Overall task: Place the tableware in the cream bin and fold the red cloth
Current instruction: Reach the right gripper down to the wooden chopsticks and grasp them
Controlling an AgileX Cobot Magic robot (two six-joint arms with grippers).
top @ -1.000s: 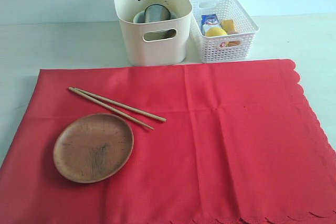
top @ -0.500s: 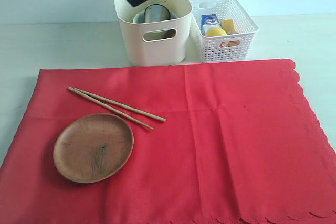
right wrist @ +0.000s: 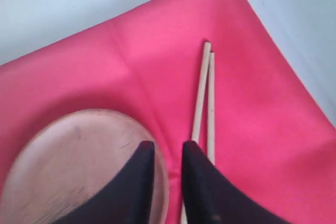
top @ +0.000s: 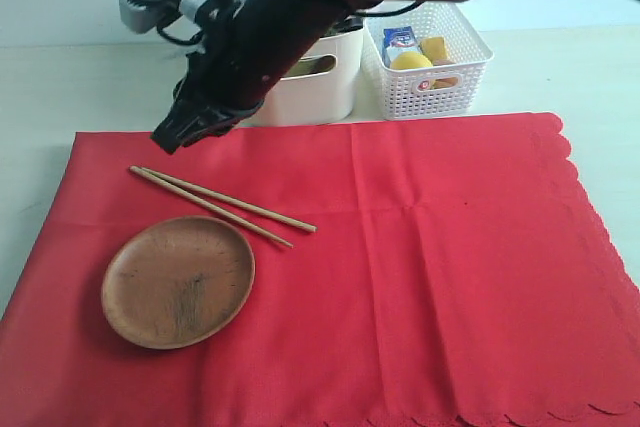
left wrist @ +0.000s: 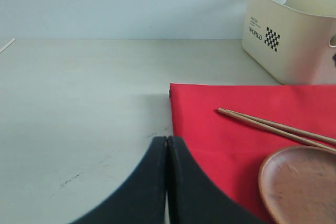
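The red cloth (top: 420,267) lies spread flat over most of the table. On its left part rest a pair of wooden chopsticks (top: 222,205) and a round brown wooden plate (top: 178,281). Behind it stands the cream bin (top: 320,82), its inside hidden by my right arm. My right gripper (top: 170,135) reaches across to the cloth's back left corner and hovers above the chopsticks (right wrist: 202,93) and plate (right wrist: 68,166). Its jaws (right wrist: 167,145) are slightly apart and empty. My left gripper (left wrist: 167,139) is shut and empty, held well above the table, left of the cloth.
A white lattice basket (top: 430,87) with food items stands to the right of the cream bin. Bare pale table (top: 60,87) runs along the back left. The right arm stretches from the upper right across the bin's top.
My right arm has swung away from above the cream bin, leftward and down, to hover over the cloth near the chopsticks. Plate, chopsticks and cloth have not moved.
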